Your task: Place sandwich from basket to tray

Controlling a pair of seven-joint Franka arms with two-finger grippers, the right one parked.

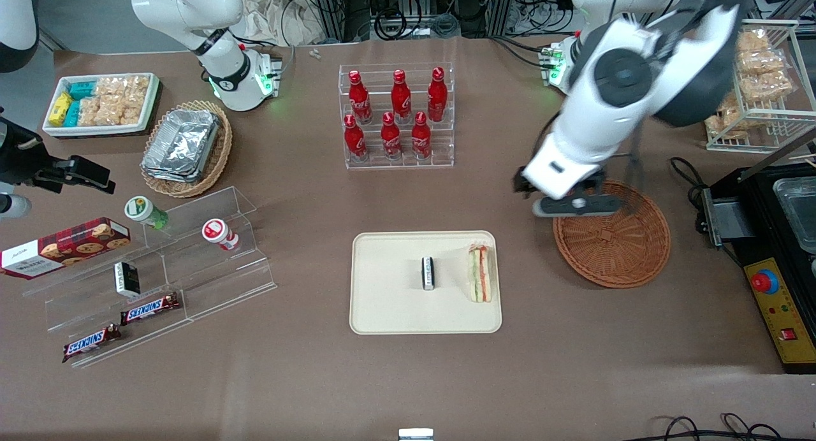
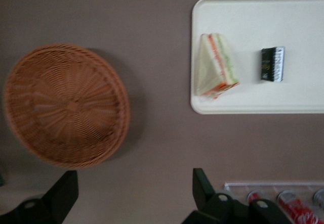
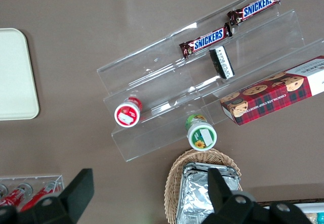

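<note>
Gripper point(image 1: 564, 199) hangs above the wicker basket's point(image 1: 628, 253) rim, fingers apart, holding nothing; the sandwich point(image 1: 480, 273) lies on the tray point(image 1: 389, 301). I'd lift straight clear, nudging nothing.

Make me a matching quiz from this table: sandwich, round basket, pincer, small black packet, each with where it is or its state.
Things:
1 sandwich
2 round basket
3 pincer
4 small black packet

States:
A holds nothing
B open, above the basket's rim
C at the tray's edge nearest the basket
D mid-tray

Pairs: 1-C, 2-A, 3-B, 4-D
</note>
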